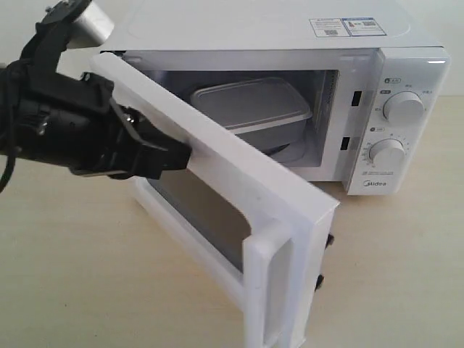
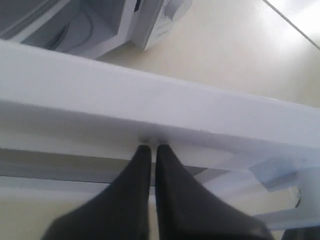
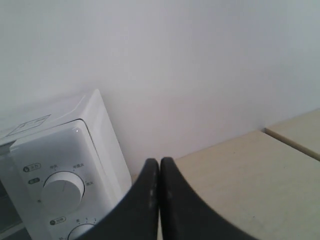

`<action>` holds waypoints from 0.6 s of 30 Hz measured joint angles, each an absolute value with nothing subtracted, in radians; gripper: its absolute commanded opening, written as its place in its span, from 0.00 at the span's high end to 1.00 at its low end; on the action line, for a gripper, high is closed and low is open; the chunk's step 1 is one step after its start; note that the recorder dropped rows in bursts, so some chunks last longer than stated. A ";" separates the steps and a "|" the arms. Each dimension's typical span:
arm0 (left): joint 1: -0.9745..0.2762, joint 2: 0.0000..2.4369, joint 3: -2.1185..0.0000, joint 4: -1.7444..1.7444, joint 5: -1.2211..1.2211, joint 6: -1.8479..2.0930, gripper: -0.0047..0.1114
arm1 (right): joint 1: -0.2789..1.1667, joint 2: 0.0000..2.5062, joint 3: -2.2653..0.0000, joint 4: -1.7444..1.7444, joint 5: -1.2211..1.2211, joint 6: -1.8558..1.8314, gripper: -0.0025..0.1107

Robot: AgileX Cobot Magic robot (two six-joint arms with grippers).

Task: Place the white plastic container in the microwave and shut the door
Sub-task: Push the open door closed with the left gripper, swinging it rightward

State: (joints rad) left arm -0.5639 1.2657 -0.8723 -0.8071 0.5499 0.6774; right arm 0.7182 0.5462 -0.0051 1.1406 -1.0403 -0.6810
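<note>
Resting inside the microwave (image 1: 275, 32), the white plastic container (image 1: 254, 109) sat in the open cavity with its flat lid on. A sliver of the glass turntable (image 1: 293, 154) showed just beneath it. The container lay wholly within the cavity, nearer the wall on the dial side than the hinge side.

The door (image 1: 232, 156) stood swung roughly halfway out from the microwave, hinged on the side away from the dials. Its free edge and the white bar handle (image 1: 268, 290) pointed away from the cavity. Its dark window (image 1: 196, 210) faced outward, away from the microwave's interior.

The left gripper (image 1: 174, 156) was on that outer side of the door. Its two black fingers (image 2: 135, 190) were pressed together with nothing between them. In the left wrist view their tips touched the white frame of the door just under its upper edge.

The right gripper (image 3: 159, 165) appeared only in its own wrist view, off the microwave's dial side. It too was closed, finger against finger, and gripped nothing. Past it were the control panel with the upper dial (image 3: 63, 187), a plain wall (image 3: 200, 60) behind the microwave, and the pale table (image 3: 240, 175).

On the microwave's front, the two round dials (image 1: 404, 107) sat one above the other beside the cavity. Stickers (image 1: 346, 27) lay on its top, above the dial side.
</note>
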 measured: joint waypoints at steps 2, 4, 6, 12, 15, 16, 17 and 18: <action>-0.584 1.295 -0.899 -0.809 0.527 0.681 0.92 | 0.718 0.546 -0.005 1.141 -1.051 -0.672 0.98; -0.597 1.318 -0.919 -0.809 0.507 0.682 0.92 | 0.718 0.546 -0.005 1.141 -1.072 -0.634 0.98; -0.606 1.346 -0.934 -0.811 0.489 0.685 0.92 | 0.718 0.546 -0.005 1.141 -1.090 -0.571 0.98; -0.611 1.418 -0.952 -0.814 0.425 0.702 0.92 | 0.718 0.546 -0.005 1.141 -1.107 -0.458 0.98; -0.612 1.438 -0.952 -0.814 0.369 0.720 0.92 | 0.718 0.546 -0.005 1.141 -1.107 -0.450 0.98; -0.612 1.442 -0.952 -0.814 0.349 0.729 0.92 | 0.718 0.546 -0.005 1.141 -1.105 -0.447 0.98; -0.612 1.449 -0.952 -0.816 0.331 0.738 0.92 | 0.718 0.546 -0.005 1.141 -1.098 -0.445 0.98; -0.612 1.455 -0.952 -0.816 0.316 0.751 0.92 | 0.718 0.546 -0.005 1.141 -1.090 -0.443 0.98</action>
State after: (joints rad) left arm -0.6121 1.4547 -0.9523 -0.8158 0.3156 0.7511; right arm 0.7182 0.5462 -0.0051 1.1406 -1.0904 -0.4430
